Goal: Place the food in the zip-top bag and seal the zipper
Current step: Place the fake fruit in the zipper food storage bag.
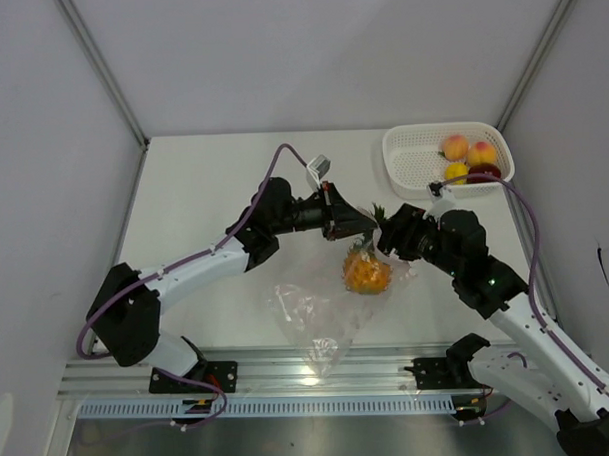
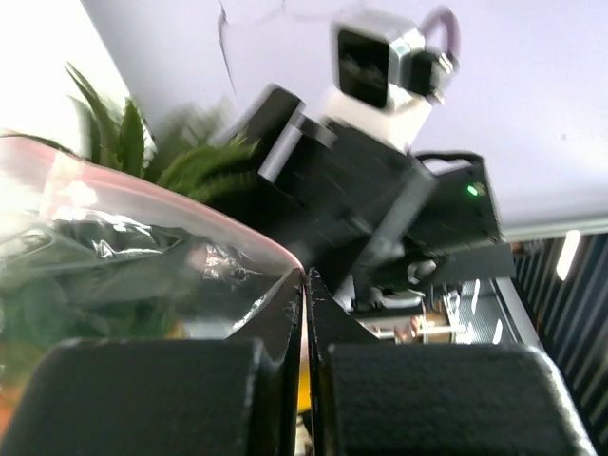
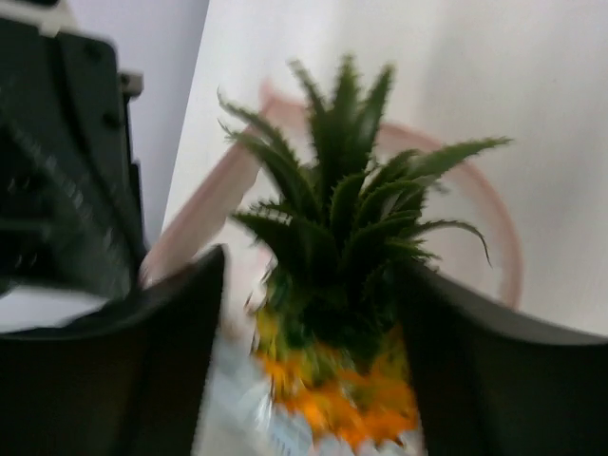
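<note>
— Describing the pincers: what do they hold?
— The left pincer (image 2: 306, 285) is clamped on the zip-top bag's (image 1: 307, 308) pink zipper (image 2: 190, 204), mid-table (image 1: 213, 181). The right pincer (image 3: 313, 275) stands open around the pineapple (image 1: 366, 273), which sits in the bag's mouth. The bag looks flimsy and slippery, so grip its zipper. The pineapple seems light and rigid.

We count one pineapple (image 1: 367, 273), one zip-top bag (image 1: 313, 318) and one white basket (image 1: 407, 159). We count two peaches (image 1: 455, 147), one yellow fruit (image 1: 457, 171) and one dark red apple (image 1: 486, 173). We count two hands: left hand (image 1: 354, 224), right hand (image 1: 389, 235).
</note>
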`<state>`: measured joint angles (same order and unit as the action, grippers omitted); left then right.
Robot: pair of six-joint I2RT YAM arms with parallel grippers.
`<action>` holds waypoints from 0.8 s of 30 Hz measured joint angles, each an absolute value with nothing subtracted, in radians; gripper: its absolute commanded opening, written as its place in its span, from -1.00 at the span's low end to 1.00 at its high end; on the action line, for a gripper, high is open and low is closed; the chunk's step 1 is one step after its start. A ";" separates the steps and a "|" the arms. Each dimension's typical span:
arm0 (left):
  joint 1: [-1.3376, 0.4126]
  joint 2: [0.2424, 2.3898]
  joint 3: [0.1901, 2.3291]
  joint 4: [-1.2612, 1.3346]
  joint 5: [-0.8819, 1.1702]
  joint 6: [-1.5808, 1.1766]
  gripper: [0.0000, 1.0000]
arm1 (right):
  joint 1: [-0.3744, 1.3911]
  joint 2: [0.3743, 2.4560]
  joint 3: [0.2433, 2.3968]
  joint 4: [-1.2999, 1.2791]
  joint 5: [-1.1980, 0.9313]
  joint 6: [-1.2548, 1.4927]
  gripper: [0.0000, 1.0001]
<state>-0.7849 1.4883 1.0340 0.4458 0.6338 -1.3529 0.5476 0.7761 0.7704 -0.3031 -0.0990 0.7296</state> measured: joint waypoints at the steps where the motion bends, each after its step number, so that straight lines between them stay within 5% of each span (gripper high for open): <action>1: -0.773 1.486 1.030 0.446 0.635 -1.353 -0.99 | 0.548 0.776 0.791 -0.329 -0.122 0.722 0.67; 8: -0.716 1.478 1.023 0.445 0.678 -1.340 -0.99 | 0.546 0.775 0.915 -0.482 -0.195 0.675 0.89; 24: -0.710 1.478 1.020 0.419 0.743 -1.282 -0.99 | 0.533 0.752 1.137 -0.805 -0.045 0.672 0.86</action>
<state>-0.7101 1.4780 1.0203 0.4187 0.7429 -1.2819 0.5327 0.7525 1.1370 -0.8047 -0.0452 0.6724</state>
